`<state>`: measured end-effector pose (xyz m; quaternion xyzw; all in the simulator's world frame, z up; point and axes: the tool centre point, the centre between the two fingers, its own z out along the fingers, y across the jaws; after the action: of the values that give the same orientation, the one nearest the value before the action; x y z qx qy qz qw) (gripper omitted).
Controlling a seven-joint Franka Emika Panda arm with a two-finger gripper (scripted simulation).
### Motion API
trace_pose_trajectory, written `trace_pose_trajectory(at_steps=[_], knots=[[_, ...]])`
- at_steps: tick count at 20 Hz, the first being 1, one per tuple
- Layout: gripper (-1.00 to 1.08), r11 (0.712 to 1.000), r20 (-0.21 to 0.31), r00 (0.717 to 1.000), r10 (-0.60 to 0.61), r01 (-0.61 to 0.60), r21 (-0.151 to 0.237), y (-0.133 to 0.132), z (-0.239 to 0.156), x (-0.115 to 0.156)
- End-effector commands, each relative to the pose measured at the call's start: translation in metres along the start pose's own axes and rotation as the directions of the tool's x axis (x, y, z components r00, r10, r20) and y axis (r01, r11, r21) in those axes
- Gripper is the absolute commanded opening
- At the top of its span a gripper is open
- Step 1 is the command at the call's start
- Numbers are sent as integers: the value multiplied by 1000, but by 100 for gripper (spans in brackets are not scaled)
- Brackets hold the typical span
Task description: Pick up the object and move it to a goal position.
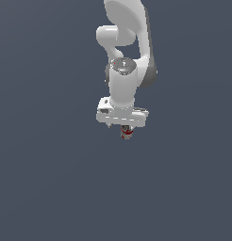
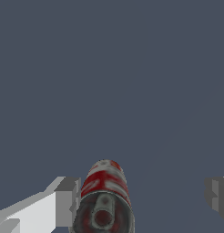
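Note:
The object is a small can [image 1: 127,132] with a red and white label and a greyish rim. In the exterior view it sticks out just below the white gripper [image 1: 123,125]. In the wrist view the can [image 2: 104,195] shows end-on between the fingers. It is right beside one grey fingertip [image 2: 68,200], and I cannot tell if they touch. The other fingertip [image 2: 217,195] stands well apart from the can. The gripper [image 2: 142,200] is open around the can, with the jaws wide. The fingers are mostly hidden behind the hand in the exterior view.
The white arm [image 1: 125,52] rises above the gripper to the upper edge of the exterior view. A plain dark grey surface [image 1: 47,179] fills everything around it.

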<state>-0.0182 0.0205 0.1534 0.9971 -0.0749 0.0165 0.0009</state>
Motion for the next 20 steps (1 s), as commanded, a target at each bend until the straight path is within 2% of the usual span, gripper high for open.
trace_pose_trajectory(at_steps=[1, 11, 20], knots=[[100, 999, 7, 999, 45, -45, 0, -8, 5, -13], [100, 984, 28, 984, 178, -178, -5, -27, 20, -52], [100, 978, 32, 978, 207, -207, -7, -30, 24, -61]])
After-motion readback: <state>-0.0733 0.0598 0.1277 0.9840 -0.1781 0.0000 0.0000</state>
